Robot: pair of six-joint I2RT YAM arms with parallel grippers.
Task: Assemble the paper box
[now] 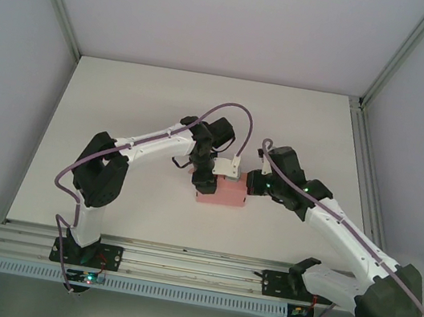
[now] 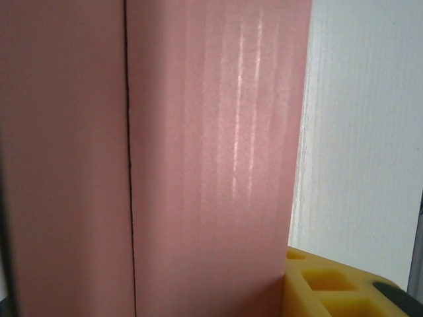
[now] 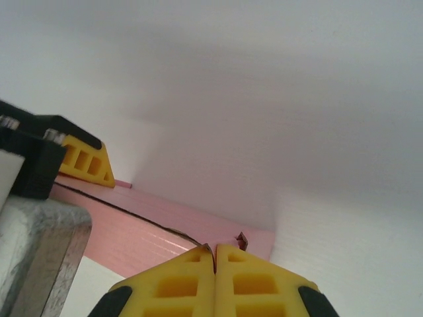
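paper box (image 1: 220, 192) pink, faintly ribbed; right tool (image 3: 215, 251) yellow-padded; table (image 1: 122, 111) white

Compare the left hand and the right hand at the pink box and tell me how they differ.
The right hand's yellow pads are pressed together at the paper box's edge. The left hand shows one pad beside the box's broad face, and its grip is unclear. In the top view the left hand meets the box's left end, the right hand its right end. Both have yellow pads and work at the same box.

Top external looks steeply down over the table (image 1: 123, 103); the 2 wrist cameras sit close against the paper box (image 1: 221, 193), shared by all 3.
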